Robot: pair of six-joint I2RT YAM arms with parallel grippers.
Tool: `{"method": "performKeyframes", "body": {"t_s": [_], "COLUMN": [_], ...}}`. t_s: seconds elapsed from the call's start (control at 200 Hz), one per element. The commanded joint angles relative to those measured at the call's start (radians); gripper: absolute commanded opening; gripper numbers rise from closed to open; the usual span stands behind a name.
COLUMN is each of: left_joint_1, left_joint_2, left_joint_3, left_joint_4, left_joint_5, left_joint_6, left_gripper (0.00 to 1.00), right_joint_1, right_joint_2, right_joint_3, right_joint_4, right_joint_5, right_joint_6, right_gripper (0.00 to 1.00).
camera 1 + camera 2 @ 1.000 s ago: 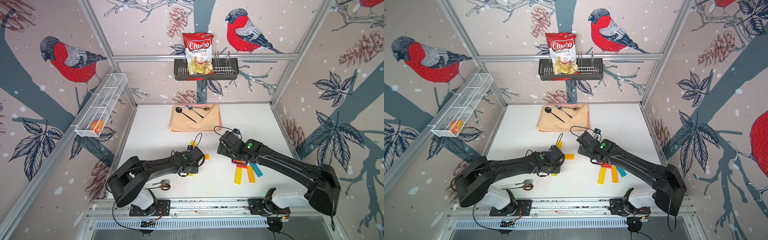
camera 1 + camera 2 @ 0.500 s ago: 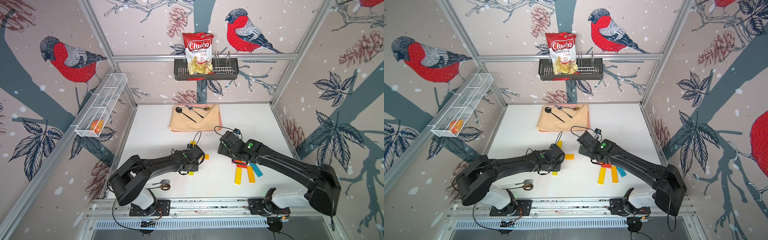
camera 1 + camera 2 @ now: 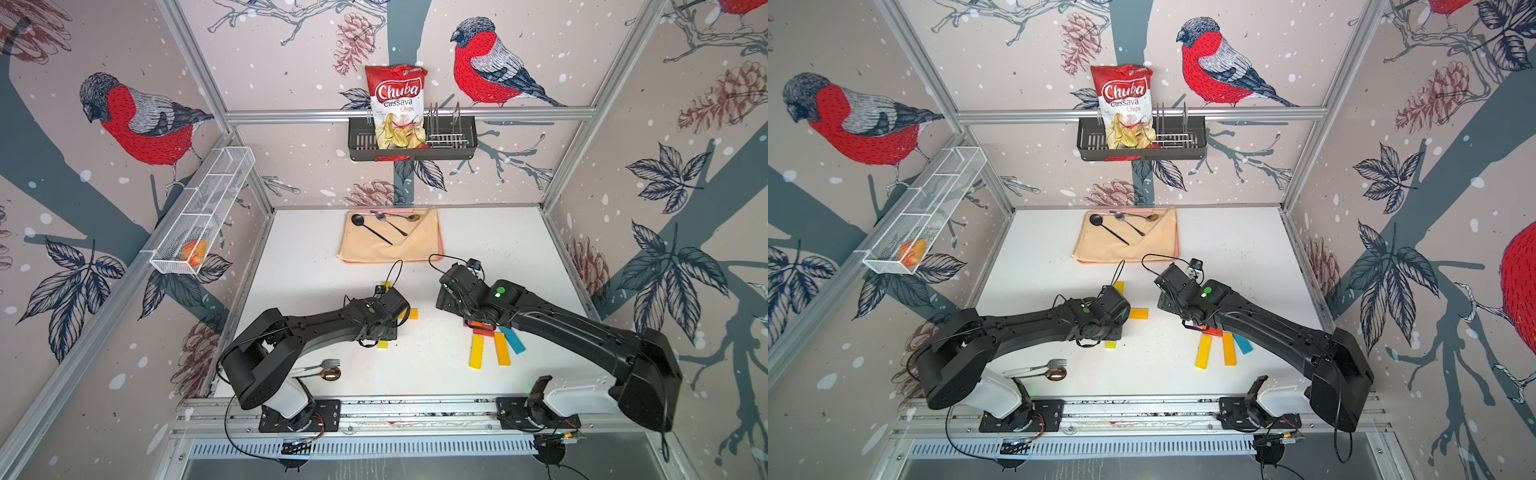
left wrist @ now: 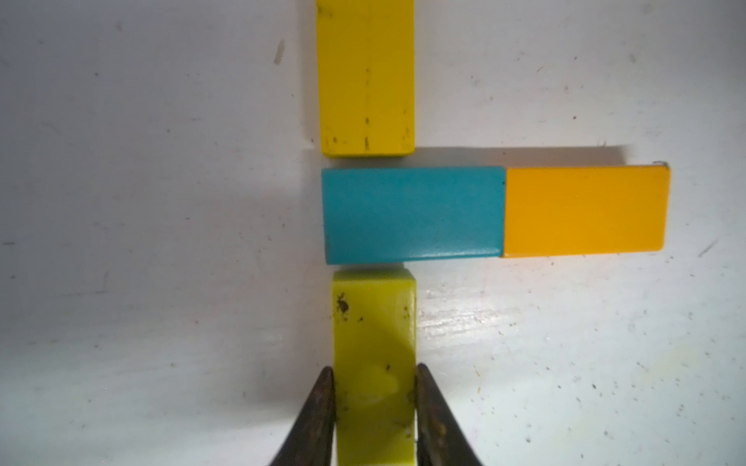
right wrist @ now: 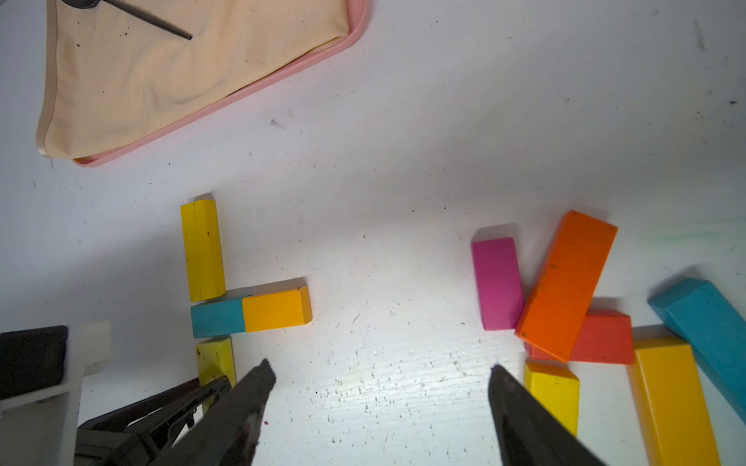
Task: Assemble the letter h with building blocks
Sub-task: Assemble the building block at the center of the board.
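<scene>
— What lay nearest the arms' bases?
— A fork (image 3: 330, 363) and a spoon (image 3: 331, 374), side by side on the white table (image 3: 415, 374).
— And the left gripper (image 4: 374, 377)?
— Closed narrow on a lime block (image 4: 373, 318), its 2 fingers against the long sides. That block's end met a teal block (image 4: 411, 214), which butted an amber block (image 4: 585, 210). A yellow block (image 4: 367, 76) lay just beyond.
— The right gripper (image 5: 381, 369)?
— Spread wide over bare table, holding nothing, with 6 spare blocks (image 5: 565, 282) near it.
— Farther back?
— 3 spoons (image 3: 358, 219) on a cloth (image 3: 374, 251), then a chips bag (image 3: 397, 104) in a wall rack (image 3: 453, 153).
</scene>
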Motion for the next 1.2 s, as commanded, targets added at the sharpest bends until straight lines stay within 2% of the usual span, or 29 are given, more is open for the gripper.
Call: {"method": "performKeyframes", "body": {"t_s": [0.0,0.065,0.175,0.44,0.585,0.755,0.895,1.066,1.196], "left_joint_1": [0.001,0.002,0.001,-0.003,-0.038,-0.036,0.025,0.141,0.224], "left_joint_2": [-0.001,0.002,0.005,-0.018,-0.09,-0.253,-0.431,-0.64,-0.72], "left_joint_3": [-0.004,-0.004,0.0,0.004,0.038,0.108,0.158,0.14,0.104], "left_joint_4": [0.012,0.014,0.014,-0.004,-0.075,-0.214,-0.285,-0.226,-0.175], "left_joint_5": [-0.009,-0.005,-0.009,-0.004,-0.027,-0.109,-0.201,-0.266,-0.224], "left_joint_6": [0.005,0.005,0.008,0.007,0.003,-0.008,0.024,0.076,0.111], "left_gripper": [0.31,0.35,0.49,0.56,0.68,0.71,0.7,0.75,0.81], "right_joint_1": [-0.001,0.0,0.0,0.003,0.022,0.043,0.072,0.084,0.036], "right_joint_2": [-0.005,-0.005,-0.005,-0.017,-0.028,-0.064,-0.101,-0.09,-0.095], "right_joint_3": [-0.001,-0.002,-0.003,0.001,0.011,-0.019,-0.112,-0.259,-0.336], "right_joint_4": [0.002,0.003,0.004,-0.007,-0.046,-0.092,-0.092,-0.031,0.026], "right_joint_5": [0.016,0.014,0.012,0.017,0.037,0.047,0.014,-0.065,-0.101], "right_joint_6": [0.008,0.007,0.009,0.01,0.024,0.055,0.104,0.16,0.153], "right_gripper": [0.85,0.85,0.85,0.85,0.85,0.85,0.86,0.86,0.86]}}
